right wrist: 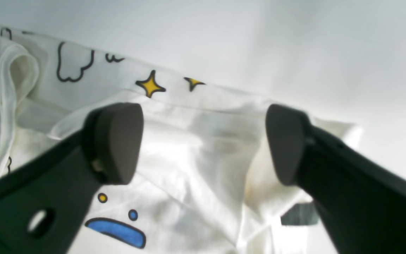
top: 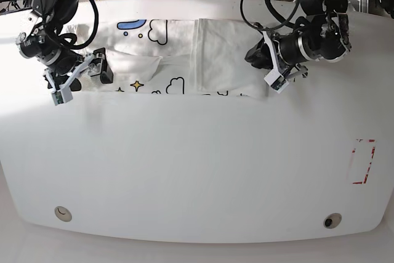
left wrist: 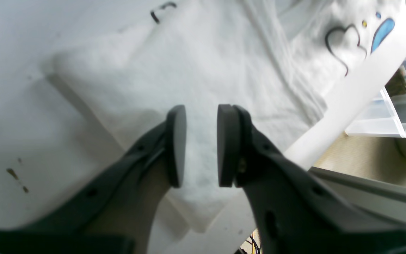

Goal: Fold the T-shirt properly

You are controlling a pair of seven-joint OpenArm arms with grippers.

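The white T-shirt [top: 184, 53] lies spread in a band along the far side of the table, its clouds, stars and blue print facing up. My left gripper [top: 257, 57] is at the shirt's right end. In the left wrist view that gripper [left wrist: 201, 143] hovers over plain white cloth of the T-shirt [left wrist: 206, 70], open by a narrow gap with nothing between the pads. My right gripper [top: 83, 78] is at the shirt's left end. The right wrist view shows this gripper [right wrist: 203, 141] wide open above a rumpled fold of the T-shirt [right wrist: 196, 151], near yellow stars.
The white table's far rim [left wrist: 365, 81] runs just beside the left gripper, with a clear plastic drawer box [left wrist: 400, 106] on the floor beyond. A red-and-white marked rectangle [top: 362, 161] sits at the table's right. Cables hang behind the arms.
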